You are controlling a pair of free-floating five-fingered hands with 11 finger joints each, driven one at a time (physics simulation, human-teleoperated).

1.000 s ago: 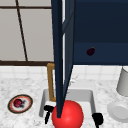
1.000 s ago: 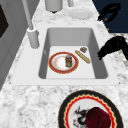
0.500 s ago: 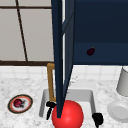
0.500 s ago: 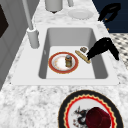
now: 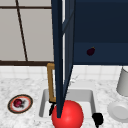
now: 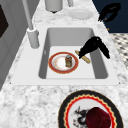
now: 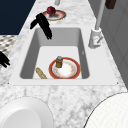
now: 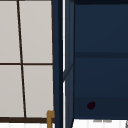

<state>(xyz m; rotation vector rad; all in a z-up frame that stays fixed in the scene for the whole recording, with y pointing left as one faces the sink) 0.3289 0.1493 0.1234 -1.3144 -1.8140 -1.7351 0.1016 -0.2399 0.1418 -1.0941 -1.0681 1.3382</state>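
My left hand (image 6: pixel 93 47) hangs over the sink (image 6: pixel 102 72) with straight fingers pointing down, holding nothing. In the right side view the left hand (image 7: pixel 42 23) is above the sink's far end, apart from the bread stick (image 7: pixel 41 73). The bread stick (image 6: pixel 85 58) lies on the sink floor beside a red-rimmed plate (image 6: pixel 51 62) that carries a small jar (image 6: pixel 68 60). In the front view the left hand (image 5: pixel 52 109) peeks out behind the cabinet door. My right hand (image 5: pixel 98 119) floats relaxed off the sink's front right corner, with nothing in it.
An open dark blue cabinet door (image 5: pixel 61 50) hangs over the sink; a small dark fruit (image 5: pixel 90 51) lies inside. A patterned plate (image 5: pixel 27 100) with a dark red fruit sits left, a white plate (image 5: pixel 120 111) and a grey canister (image 5: pixel 123 82) right. The faucet (image 6: pixel 32 37) stands behind. A red ball (image 5: pixel 70 115) is in front.
The left hand has moved from beside the sink's front edge to over the basin, staying at about the same height. The right hand has stayed put.
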